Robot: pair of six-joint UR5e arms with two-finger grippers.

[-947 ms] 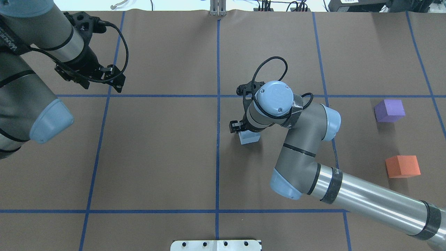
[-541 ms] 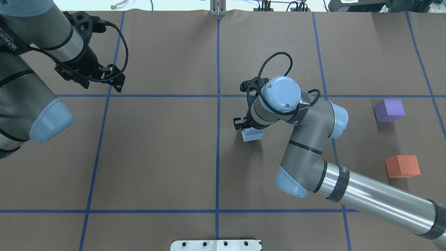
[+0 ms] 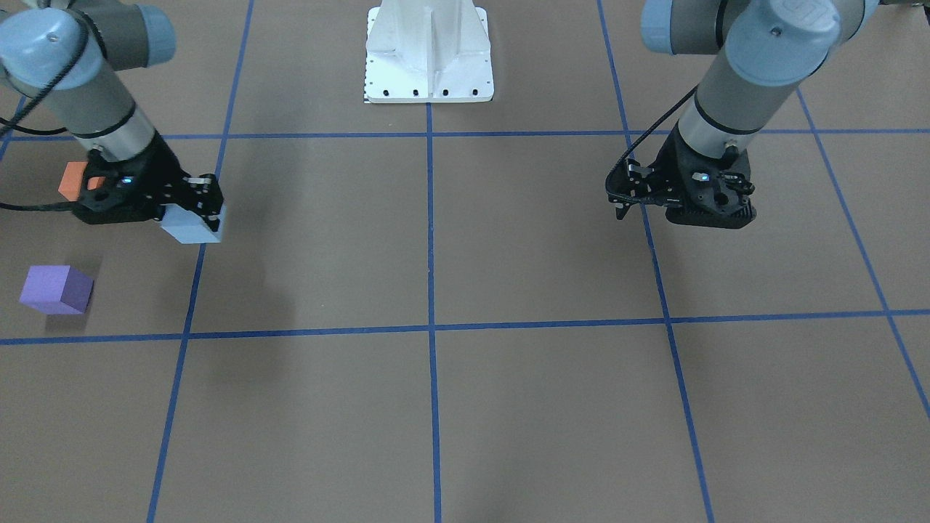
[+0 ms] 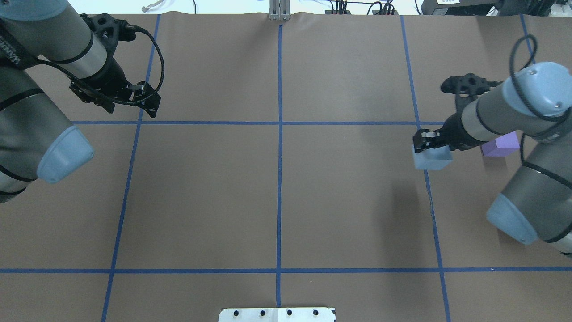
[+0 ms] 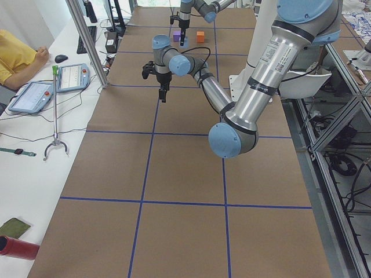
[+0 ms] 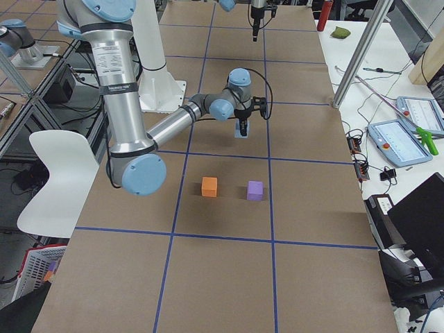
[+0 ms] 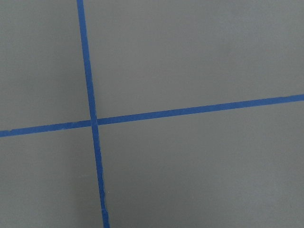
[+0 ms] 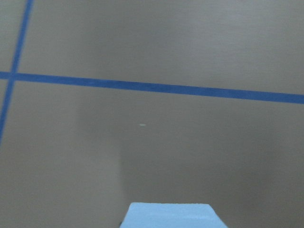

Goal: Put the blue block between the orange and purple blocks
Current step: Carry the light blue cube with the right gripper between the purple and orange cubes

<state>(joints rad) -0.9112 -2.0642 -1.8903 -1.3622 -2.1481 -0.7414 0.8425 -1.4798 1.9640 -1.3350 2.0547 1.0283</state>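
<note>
We logged the orange block (image 3: 73, 179) nearest the robot's edge of the tabletop, at its right end, with the purple block (image 4: 505, 144) beyond it. The right end effector (image 4: 430, 147) was clamped on the blue block (image 4: 431, 158), held above the tabletop just inboard of the purple one. The left end effector (image 4: 147, 99) hung empty toward the far left corner, fingers wide apart.

Brown table (image 4: 223, 201), blue tape grid (image 4: 279, 134)
</note>
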